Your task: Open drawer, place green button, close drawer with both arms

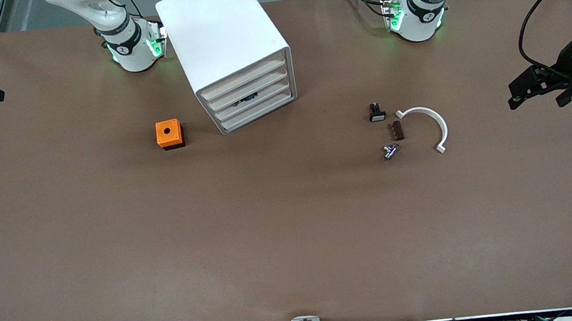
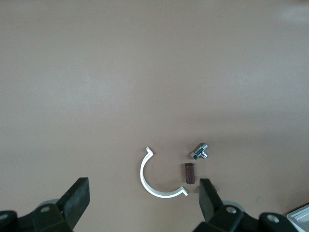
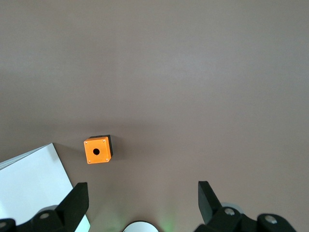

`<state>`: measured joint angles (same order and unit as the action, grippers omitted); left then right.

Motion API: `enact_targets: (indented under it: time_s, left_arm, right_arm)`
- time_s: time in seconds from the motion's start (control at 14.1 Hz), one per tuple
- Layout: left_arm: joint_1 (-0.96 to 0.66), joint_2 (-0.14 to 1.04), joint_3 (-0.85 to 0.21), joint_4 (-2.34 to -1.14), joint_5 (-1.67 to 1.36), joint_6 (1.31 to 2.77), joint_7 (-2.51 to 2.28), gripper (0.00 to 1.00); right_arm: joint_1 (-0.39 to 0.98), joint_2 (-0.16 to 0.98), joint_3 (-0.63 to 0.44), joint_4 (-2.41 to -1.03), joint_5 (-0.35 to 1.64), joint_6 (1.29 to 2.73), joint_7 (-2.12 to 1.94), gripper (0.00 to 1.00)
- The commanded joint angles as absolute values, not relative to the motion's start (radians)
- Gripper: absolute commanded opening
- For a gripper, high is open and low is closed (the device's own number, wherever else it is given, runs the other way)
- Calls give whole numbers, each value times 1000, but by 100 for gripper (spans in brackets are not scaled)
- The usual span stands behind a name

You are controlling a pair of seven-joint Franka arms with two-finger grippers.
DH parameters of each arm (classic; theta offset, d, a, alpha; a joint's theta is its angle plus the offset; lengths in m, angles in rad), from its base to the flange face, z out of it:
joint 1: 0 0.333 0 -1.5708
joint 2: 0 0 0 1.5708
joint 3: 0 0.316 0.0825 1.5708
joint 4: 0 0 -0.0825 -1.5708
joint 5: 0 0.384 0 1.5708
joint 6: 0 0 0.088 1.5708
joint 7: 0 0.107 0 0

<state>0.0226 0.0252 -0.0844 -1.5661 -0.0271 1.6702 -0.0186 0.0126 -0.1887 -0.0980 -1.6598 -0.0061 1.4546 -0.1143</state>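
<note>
Nearest us, small parts (image 1: 391, 151) lie untouched on the counter (image 1: 294, 243); we judge the drawer (image 1: 253, 100) shut with something dark in it, both arms waiting, left claw (image 2: 145, 203) and right claw (image 3: 142, 203) spread wide, empty.

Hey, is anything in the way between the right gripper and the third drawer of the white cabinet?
Nothing visible does. The open right gripper hangs at the right arm's table end; the orange box sits beside the cabinet, clear of the drawer front.

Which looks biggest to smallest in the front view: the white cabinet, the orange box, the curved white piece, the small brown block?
1. White cabinet, by far.
2. Curved white piece, which spans more than the box.
3. Orange box.
4. Small brown block.
</note>
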Motion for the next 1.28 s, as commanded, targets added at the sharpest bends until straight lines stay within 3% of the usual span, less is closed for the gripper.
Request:
enact_targets:
  time_s: [0.0, 1.21]
  left_arm:
    - [23, 34, -92, -1536, -20, 1638, -28, 100]
    - [25, 44, -95, -1513, -14, 1609, -63, 100]
  right_arm:
    - [8, -212, -98, -1678, -2, 1453, -121, 100]
    - [8, -210, -98, -1677, -2, 1450, -121, 100]
